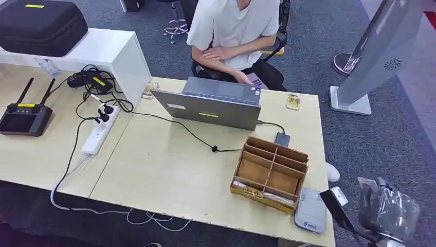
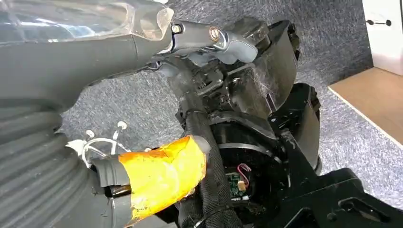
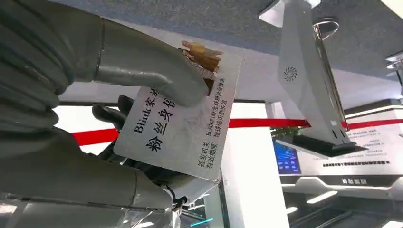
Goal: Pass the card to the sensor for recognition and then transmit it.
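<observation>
— What do we have in the right hand (image 3: 119, 95)?
— The card (image 3: 183, 114): a pale, glossy rectangle with a small picture of figures at one corner. Our thumb presses its face and the dark fingers (image 3: 107, 114) sit behind it, so it is pinched and held up in the air.
— Can we read it?
— We make out "Blink" and "BLACKPINK", plus lines of Chinese print too small for us to be sure of.
— And the sensor (image 1: 310, 210)?
— We take the grey rounded pad with a blue logo on the surface (image 1: 169, 170), just beside the wooden tray (image 1: 271, 172), to be it.
— Our left hand (image 2: 214, 42)?
— It hangs by our body over carpet; whether its fingers are wide or closed, we cannot tell.
</observation>
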Tool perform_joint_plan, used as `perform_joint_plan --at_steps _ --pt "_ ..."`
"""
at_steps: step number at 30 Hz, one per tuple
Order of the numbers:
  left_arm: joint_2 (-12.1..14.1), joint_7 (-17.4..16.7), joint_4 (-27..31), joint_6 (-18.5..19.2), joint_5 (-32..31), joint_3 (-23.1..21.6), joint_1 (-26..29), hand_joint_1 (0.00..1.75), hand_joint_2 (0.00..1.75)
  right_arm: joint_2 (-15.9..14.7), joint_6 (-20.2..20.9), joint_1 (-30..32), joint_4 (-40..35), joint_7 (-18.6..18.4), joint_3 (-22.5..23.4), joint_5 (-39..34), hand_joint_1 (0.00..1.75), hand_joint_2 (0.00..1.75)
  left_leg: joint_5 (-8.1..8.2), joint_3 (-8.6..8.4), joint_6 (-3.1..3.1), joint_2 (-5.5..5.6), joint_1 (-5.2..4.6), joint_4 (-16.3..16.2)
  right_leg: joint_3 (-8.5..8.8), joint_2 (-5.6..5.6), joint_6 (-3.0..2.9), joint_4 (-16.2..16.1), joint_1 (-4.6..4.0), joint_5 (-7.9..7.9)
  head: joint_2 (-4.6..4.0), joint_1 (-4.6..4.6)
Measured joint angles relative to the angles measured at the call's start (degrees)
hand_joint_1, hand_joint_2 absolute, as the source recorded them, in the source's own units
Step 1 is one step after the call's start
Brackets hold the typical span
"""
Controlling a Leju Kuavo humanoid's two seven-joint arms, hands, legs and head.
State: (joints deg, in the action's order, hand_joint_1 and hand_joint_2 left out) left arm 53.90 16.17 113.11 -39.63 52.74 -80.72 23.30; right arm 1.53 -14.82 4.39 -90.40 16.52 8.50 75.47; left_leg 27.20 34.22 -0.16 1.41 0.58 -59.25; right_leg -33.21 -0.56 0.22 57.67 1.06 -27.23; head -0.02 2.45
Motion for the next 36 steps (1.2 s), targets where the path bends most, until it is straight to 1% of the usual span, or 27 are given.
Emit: perform_joint_plan --at_steps 5,16,22,27,36 --pt "0.1 0.2 0.2 0.0 0.0 0.0 0.0 0.00 1.75 0.6 0.0 0.4 1.5 0.9 -0.2 1.7 1.75 1.75 0.00 0.00 0.00 0.00 0.02 0.0 0.00 0.00 0.00 0.0 -0.01 0.00 0.00 -0.02" --pt "0.2 1.4 0.5 0.0 0.2 0.0 -0.2 0.00 1.75 3.5 -1.1 3.3 6.7 1.9 -5.1 3.6 1.75 1.75 0.00 0.00 0.00 -0.01 0.02 0.0 -0.01 0.00 -0.03 0.0 -0.03 -0.04 0.00 -0.02" --pt "0.3 1.5 0.5 0.0 0.0 0.0 -0.1 0.00 1.75 3.7 -1.3 4.6 9.4 1.9 -6.6 3.7 1.75 1.75 0.01 0.00 0.00 -0.01 0.02 0.0 0.00 0.00 -0.01 0.0 -0.02 -0.05 0.00 -0.02" --pt "0.7 1.5 0.8 0.0 -0.5 0.1 0.3 0.00 1.75 3.7 -2.3 4.6 11.4 1.9 -7.3 3.7 1.75 1.75 0.01 -0.06 0.00 -0.02 0.02 0.0 0.04 0.00 -0.01 0.0 -0.02 -0.05 0.00 -0.02" --pt "1.1 1.5 1.0 0.0 -1.0 0.8 0.9 0.00 1.75 3.7 -2.6 4.6 12.8 1.7 -7.9 3.6 1.75 1.75 0.01 -0.12 0.00 -0.02 0.02 0.0 0.12 0.00 0.01 0.0 -0.03 -0.07 0.00 -0.02"
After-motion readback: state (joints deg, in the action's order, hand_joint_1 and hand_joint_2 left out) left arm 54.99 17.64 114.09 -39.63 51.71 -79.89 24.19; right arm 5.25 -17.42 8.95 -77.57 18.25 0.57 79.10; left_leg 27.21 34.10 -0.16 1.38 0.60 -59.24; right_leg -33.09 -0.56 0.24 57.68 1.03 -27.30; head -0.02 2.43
